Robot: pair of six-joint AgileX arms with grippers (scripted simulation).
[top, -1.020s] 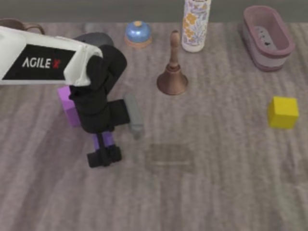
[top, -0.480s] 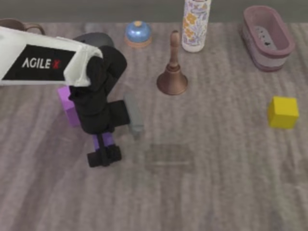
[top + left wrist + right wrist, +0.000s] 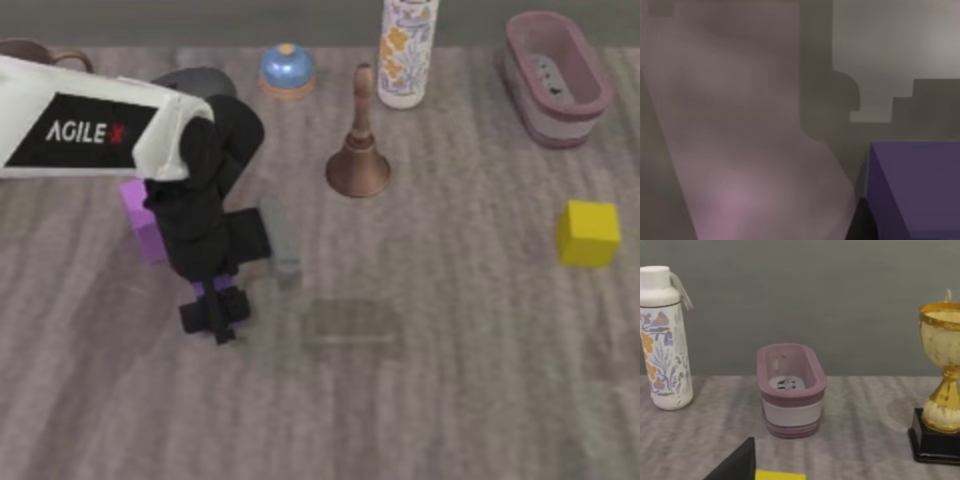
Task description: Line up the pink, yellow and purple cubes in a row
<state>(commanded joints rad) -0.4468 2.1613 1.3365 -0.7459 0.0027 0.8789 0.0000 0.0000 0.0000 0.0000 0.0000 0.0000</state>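
My left gripper (image 3: 214,315) hangs low over the left part of the table, closing, with the small dark purple cube (image 3: 216,287) between its fingers. Up close, the purple cube (image 3: 915,190) has one dark finger (image 3: 860,222) right beside its side face. Partly hidden behind the left arm is the larger magenta-pink cube (image 3: 138,215), just to the left. Far to the right the yellow cube (image 3: 588,233) sits alone. My right arm is outside the top view; its wrist view shows one dark finger (image 3: 737,465) next to the yellow cube's top edge (image 3: 780,475).
Along the back edge stand a blue desk bell (image 3: 287,70), a bronze handbell (image 3: 358,150), a floral bottle (image 3: 407,45) and a pink oval tub (image 3: 556,78). A gold trophy (image 3: 942,380) stands to the right of the tub. A dark rounded object (image 3: 195,80) lies behind the left arm.
The left gripper has closed in on the purple cube, covering more of it. The cubes have stayed where they were.
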